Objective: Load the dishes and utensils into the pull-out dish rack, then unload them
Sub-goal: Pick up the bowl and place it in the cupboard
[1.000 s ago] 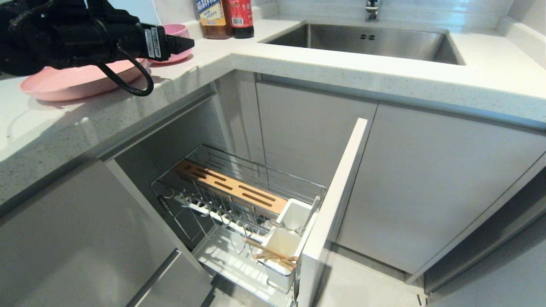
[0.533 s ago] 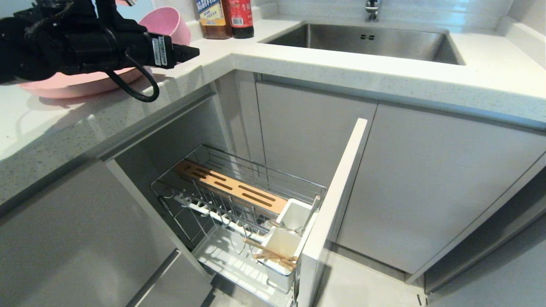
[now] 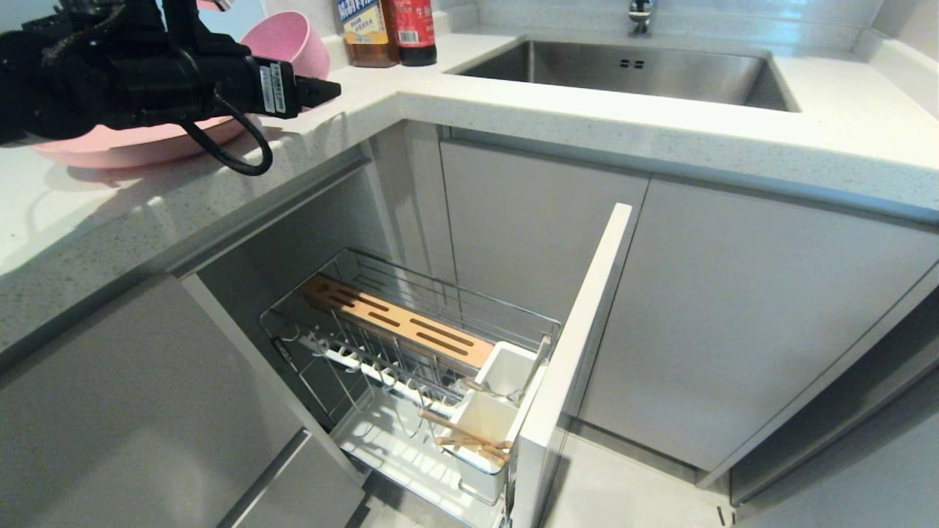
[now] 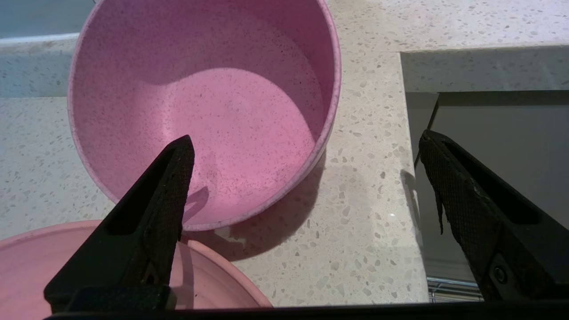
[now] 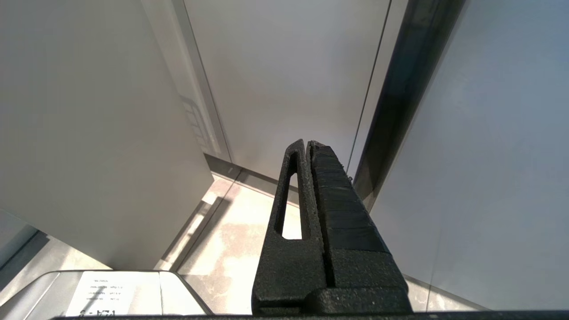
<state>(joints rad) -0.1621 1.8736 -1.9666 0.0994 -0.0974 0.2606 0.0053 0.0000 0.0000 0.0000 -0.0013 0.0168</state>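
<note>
Left gripper spread wide, empty, above speckled white countertop; 1 finger over tilted matte pink round bowl leaning on wide pink plate. Right gripper pressed closed, empty, parked beside cabinets.

Bowl behind plate on countertop

bare countertop beside tilted bowl

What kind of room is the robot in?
Most likely a home kitchen. There is a shiny steel sink set in a speckled white stone counter, bottles of sauce by the wall, and a chrome wire pull-out dish rack under the counter.
</note>
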